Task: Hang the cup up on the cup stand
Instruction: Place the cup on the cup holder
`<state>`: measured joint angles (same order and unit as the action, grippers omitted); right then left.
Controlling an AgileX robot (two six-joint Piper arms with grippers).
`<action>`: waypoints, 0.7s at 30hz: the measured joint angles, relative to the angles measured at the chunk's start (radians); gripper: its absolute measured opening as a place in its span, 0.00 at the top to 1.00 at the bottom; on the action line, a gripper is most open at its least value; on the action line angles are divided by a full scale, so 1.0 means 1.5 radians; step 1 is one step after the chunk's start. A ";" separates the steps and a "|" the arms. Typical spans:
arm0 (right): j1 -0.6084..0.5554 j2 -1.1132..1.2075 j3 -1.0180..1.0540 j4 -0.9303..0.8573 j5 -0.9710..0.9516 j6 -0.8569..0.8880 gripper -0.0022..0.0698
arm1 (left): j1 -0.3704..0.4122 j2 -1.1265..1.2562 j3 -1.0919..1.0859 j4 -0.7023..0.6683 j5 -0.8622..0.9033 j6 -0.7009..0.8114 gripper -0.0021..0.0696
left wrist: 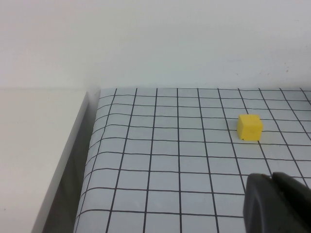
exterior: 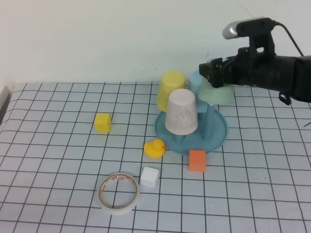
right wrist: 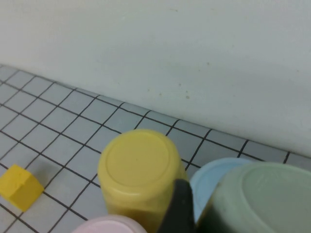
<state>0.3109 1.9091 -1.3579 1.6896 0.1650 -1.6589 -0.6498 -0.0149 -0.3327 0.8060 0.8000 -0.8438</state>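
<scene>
My right gripper (exterior: 215, 74) is open around the pale mint-green cup (exterior: 217, 93), which is upside down above the back right of the blue cup stand (exterior: 217, 138). In the right wrist view the mint cup (right wrist: 265, 196) fills the near corner, with one dark finger (right wrist: 181, 206) beside it. A yellow cup (exterior: 171, 90), a light blue cup (exterior: 196, 81) and a whitish-pink cup (exterior: 181, 112) sit upside down on the stand's pegs. My left gripper (left wrist: 272, 178) shows only in the left wrist view, shut and empty, well above the table's left part.
A yellow block (exterior: 102, 122) lies left of the stand. A yellow duck (exterior: 155, 148), an orange block (exterior: 197, 160), a white block (exterior: 149, 176) and a tape roll (exterior: 119, 192) lie in front of it. The table's left edge (left wrist: 90, 145) shows in the left wrist view.
</scene>
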 joint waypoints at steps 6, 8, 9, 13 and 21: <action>0.000 -0.001 0.000 0.000 0.000 0.021 0.15 | 0.000 0.000 0.000 0.000 0.000 0.000 0.97; 0.000 -0.001 0.000 0.000 -0.006 0.021 0.15 | 0.000 0.000 0.000 0.000 0.000 0.000 0.97; 0.000 -0.001 0.000 0.000 -0.011 0.023 0.15 | 0.000 0.000 0.000 0.000 0.000 0.000 0.97; 0.000 -0.002 0.000 0.000 -0.013 0.031 0.15 | 0.000 0.000 0.000 0.000 0.000 0.000 0.97; 0.000 -0.002 0.000 0.016 0.032 0.031 0.15 | 0.000 0.000 0.000 0.000 0.000 0.002 0.97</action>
<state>0.3109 1.9061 -1.3579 1.7135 0.2127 -1.6124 -0.6498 -0.0149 -0.3327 0.8060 0.8000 -0.8415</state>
